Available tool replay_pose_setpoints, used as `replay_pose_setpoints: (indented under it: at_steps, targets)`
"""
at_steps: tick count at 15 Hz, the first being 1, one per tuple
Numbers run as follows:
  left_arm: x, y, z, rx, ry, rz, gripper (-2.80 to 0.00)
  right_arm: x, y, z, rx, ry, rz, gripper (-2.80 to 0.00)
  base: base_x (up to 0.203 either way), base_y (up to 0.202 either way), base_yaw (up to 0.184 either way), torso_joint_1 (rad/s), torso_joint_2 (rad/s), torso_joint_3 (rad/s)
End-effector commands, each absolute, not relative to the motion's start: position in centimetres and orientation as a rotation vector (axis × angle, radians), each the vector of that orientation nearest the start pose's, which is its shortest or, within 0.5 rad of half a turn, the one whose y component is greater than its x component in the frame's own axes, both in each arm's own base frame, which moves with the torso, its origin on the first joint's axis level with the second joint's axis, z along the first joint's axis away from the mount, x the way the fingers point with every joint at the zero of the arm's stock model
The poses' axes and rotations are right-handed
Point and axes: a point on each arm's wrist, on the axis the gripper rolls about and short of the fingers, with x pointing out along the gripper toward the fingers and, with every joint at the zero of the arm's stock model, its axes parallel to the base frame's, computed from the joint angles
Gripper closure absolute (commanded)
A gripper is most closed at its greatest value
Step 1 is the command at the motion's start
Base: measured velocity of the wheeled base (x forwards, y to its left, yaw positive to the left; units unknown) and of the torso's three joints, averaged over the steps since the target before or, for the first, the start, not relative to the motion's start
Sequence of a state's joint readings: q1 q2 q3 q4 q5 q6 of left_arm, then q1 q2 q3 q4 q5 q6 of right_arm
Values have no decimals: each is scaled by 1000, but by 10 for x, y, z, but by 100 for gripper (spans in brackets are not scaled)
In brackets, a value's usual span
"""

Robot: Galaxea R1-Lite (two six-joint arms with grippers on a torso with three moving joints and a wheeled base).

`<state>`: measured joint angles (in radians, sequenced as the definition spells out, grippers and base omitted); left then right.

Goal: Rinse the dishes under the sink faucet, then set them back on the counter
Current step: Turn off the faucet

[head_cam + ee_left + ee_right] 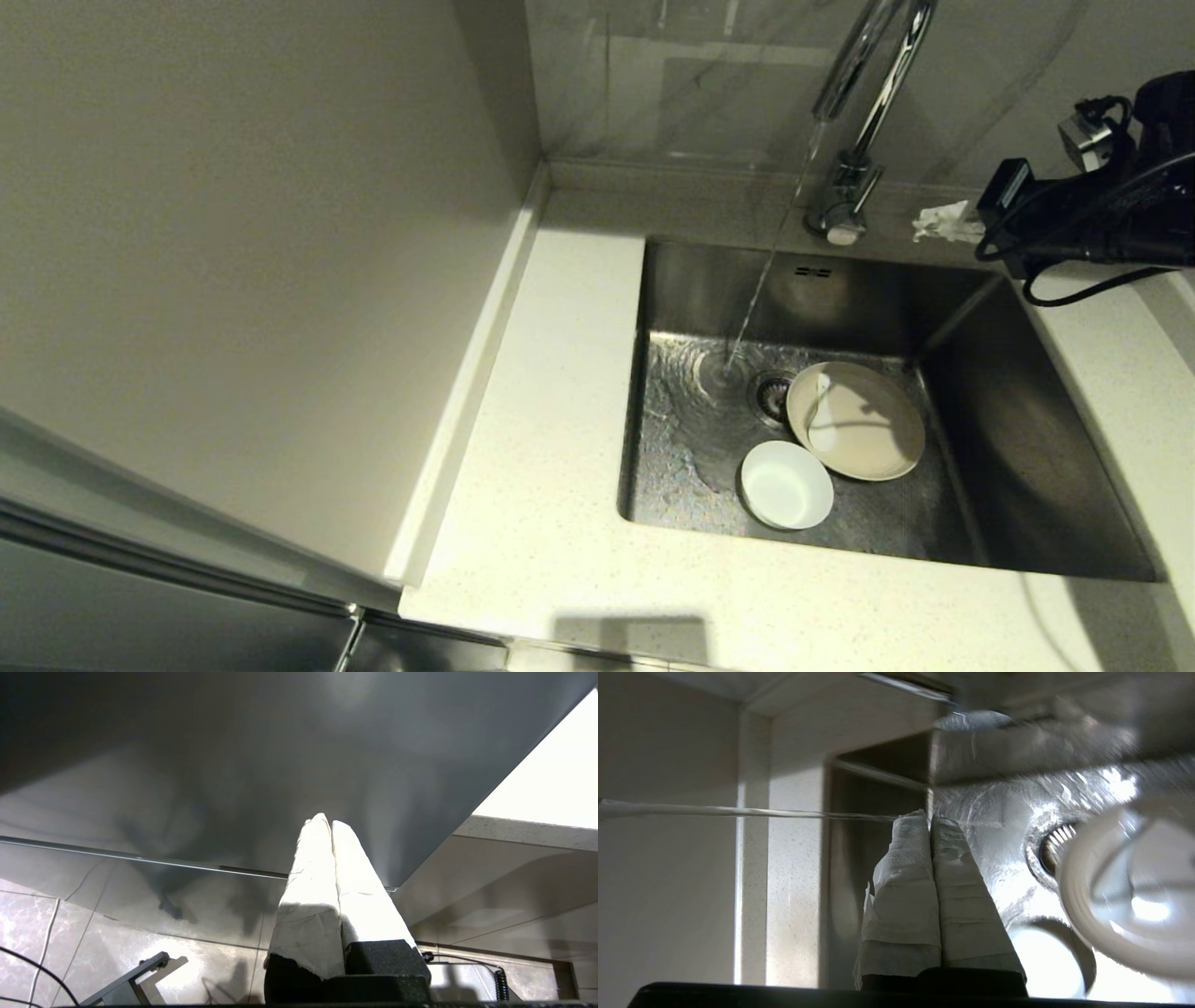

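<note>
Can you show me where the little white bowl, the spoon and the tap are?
bowl (786, 485), head view, middle of its inside.
spoon (821, 417), head view, on its handle, lying in the plate.
faucet (851, 177), head view, lower part of its chrome stem.

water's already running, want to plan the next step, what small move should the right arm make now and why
Probably open the right gripper and lower it toward the bowl. Its jaws are shut and empty, and the stream from the faucet misses the bowl, the plate and the spoon in the sink.
</note>
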<state>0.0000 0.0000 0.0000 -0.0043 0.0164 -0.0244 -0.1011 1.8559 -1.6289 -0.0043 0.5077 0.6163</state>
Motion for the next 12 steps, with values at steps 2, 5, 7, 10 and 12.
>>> replay_pose_setpoints:
  at_steps: [2,5,7,10,12]
  targets:
    - [-23,0,76,-25,-8,17,0,388,-15,294,636,260,382,0,0,0,0,0,0,0]
    - [-23,0,76,-25,-8,17,0,398,-12,292,622,218,402,0,0,0,0,0,0,0]
    - [-23,0,76,-25,-8,17,0,401,-13,295,618,203,405,0,0,0,0,0,0,0]
    - [-23,0,76,-25,-8,17,0,407,-13,300,618,174,390,0,0,0,0,0,0,0]
    - [-23,0,76,-25,-8,17,0,410,-14,303,615,159,394,0,0,0,0,0,0,0]
